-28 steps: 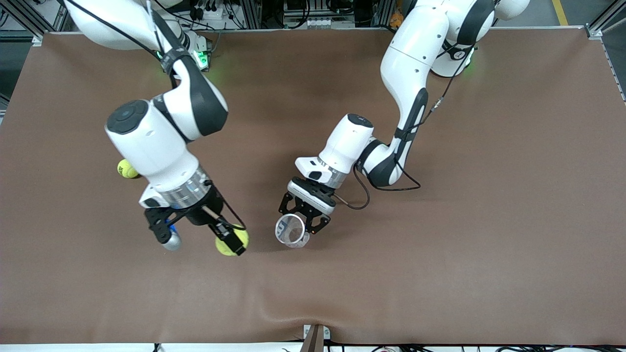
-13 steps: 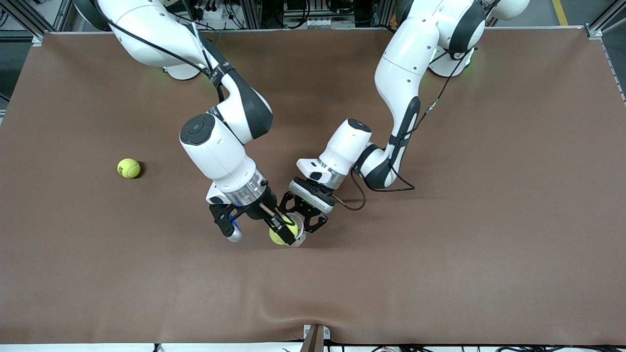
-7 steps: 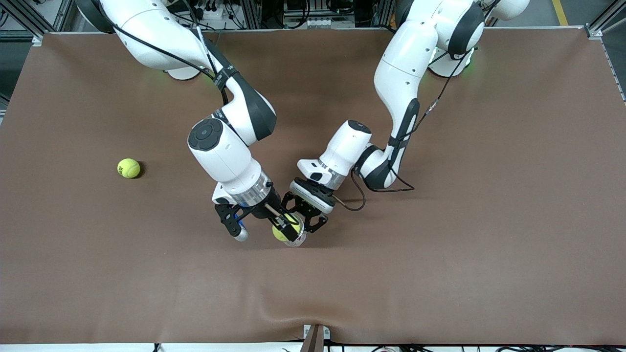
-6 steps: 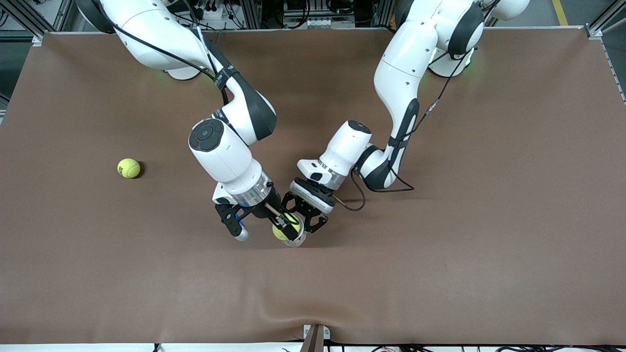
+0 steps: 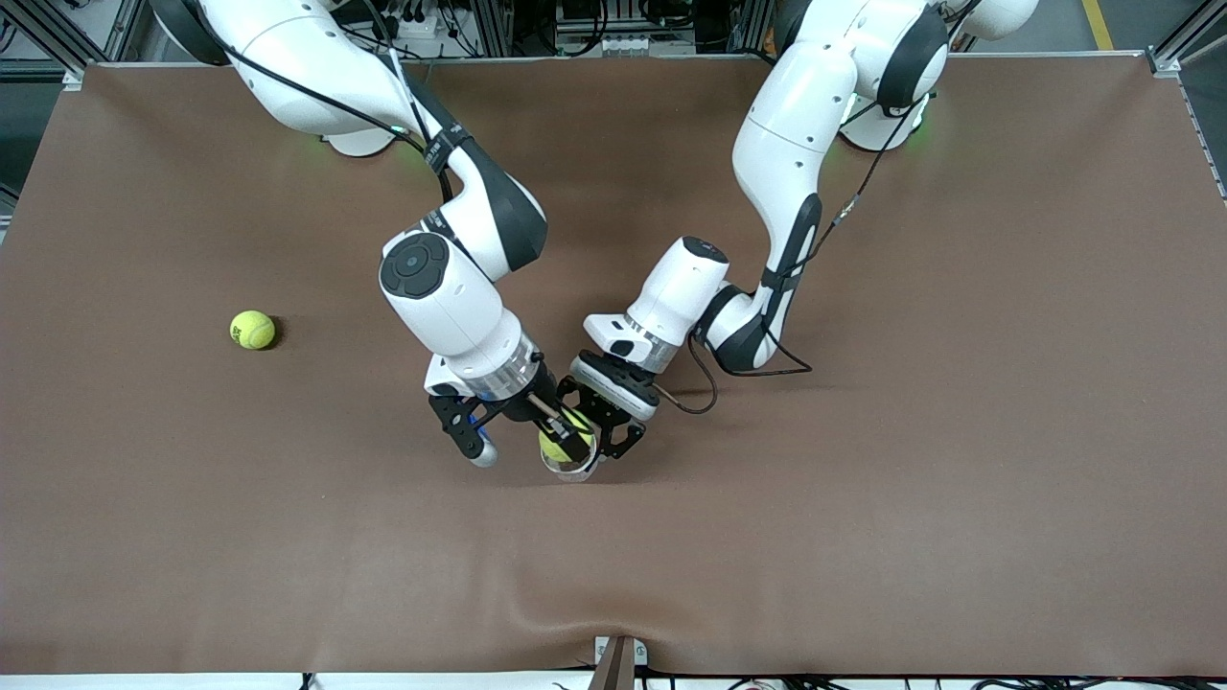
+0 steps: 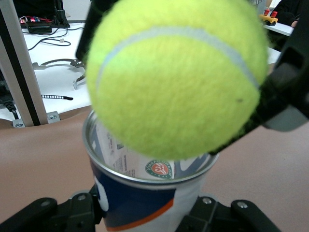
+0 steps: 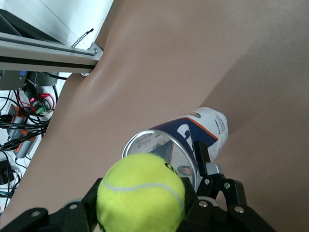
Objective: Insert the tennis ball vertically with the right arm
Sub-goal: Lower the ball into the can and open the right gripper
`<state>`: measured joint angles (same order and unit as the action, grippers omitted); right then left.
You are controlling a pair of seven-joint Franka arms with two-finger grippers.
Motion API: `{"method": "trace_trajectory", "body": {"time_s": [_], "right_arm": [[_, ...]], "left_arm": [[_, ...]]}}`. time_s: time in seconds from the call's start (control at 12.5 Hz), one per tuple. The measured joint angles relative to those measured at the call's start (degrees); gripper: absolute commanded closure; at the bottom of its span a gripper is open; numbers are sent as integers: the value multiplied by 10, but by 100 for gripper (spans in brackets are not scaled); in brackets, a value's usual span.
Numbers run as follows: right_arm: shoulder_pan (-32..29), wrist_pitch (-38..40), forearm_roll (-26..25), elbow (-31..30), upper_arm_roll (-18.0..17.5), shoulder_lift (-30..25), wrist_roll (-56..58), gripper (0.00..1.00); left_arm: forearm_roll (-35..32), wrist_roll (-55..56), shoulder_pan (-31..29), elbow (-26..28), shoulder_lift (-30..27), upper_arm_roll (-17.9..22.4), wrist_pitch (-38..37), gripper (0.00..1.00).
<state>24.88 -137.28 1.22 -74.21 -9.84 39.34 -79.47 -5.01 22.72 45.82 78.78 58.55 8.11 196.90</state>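
Item: tennis ball [image 5: 566,443], yellow-green felt with a white seam, clamped in the right gripper [image 5: 525,446] and hanging directly over the open mouth of the can [image 5: 572,468], low enough that in the left wrist view its underside covers most of the opening. Handling, as judged: light, springy, felt nap that gives good purchase and little risk of slipping; not fragile; it yields a little under squeeze and would bounce or roll if it caught the rim. Best hold is across the widest part, as it is now taken, which leaves the lower half free to enter first. Receiving item: the can, a blue, white and orange tube with a metal rim, held up above the brown table [image 5: 863,527] in the left gripper, tilted with its mouth toward the ball. Judged thin-walled, light and easy to tip; the fit looks close, so the ball needs to be centred and moved straight in along the can's tilt. The left gripper [image 5: 599,436] flanks the can's lower wall on both sides and holds it up. Obstructions: the right gripper's own links sit close around the ball and would meet the rim on a deep descent; the left gripper crowds one side. Also present: a second ball [image 5: 252,330] lying toward the right arm's end of the table, well apart.
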Motion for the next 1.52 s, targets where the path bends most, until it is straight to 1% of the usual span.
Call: {"method": "trace_trajectory", "body": {"time_s": [0.08, 0.16, 0.24, 0.32, 0.4, 0.48, 0.56, 0.64, 0.72, 0.8, 0.88, 0.96, 1.2, 1.52], "right_arm": [[1, 0, 0, 0, 0, 0, 0, 18], [1, 0, 0, 0, 0, 0, 0, 14], [1, 0, 0, 0, 0, 0, 0, 14], [1, 1, 0, 0, 0, 0, 0, 9], [1, 1, 0, 0, 0, 0, 0, 8], [0, 0, 0, 0, 1, 0, 0, 12], [0, 0, 0, 1, 2, 0, 0, 25], [-1, 0, 0, 1, 2, 0, 0, 48], [-1, 0, 0, 2, 3, 0, 0, 66], [-1, -1, 0, 4, 3, 0, 0, 78], [-1, -1, 0, 8, 3, 0, 0, 90], [-1, -2, 0, 12, 3, -1, 0, 99], [-2, -8, 2, 24, 4, -1, 0, 100], [-2, -9, 2, 24, 8, 1, 1, 100]], "left_arm": [[0, 0, 0, 0, 0, 0, 0, 40], [0, 0, 0, 0, 0, 0, 0, 40], [0, 0, 0, 0, 0, 0, 0, 40], [0, 0, 0, 0, 0, 0, 0, 40], [0, 0, 0, 0, 0, 0, 0, 40], [0, -1, 0, -1, 1, 1, 0, 40], [0, -1, 0, -1, 1, 1, 0, 40], [0, -1, 1, -1, 1, 2, 1, 40], [0, -2, 2, -1, 1, 4, 1, 40], [0, -2, 5, -1, 2, 8, 1, 40], [0, -2, 9, -1, 3, 12, 1, 35], [0, -2, 11, -2, 3, 15, 1, 34], [0, -3, 12, -2, 4, 17, 1, 35], [0, -3, 13, -3, 4, 18, 1, 35]]}}
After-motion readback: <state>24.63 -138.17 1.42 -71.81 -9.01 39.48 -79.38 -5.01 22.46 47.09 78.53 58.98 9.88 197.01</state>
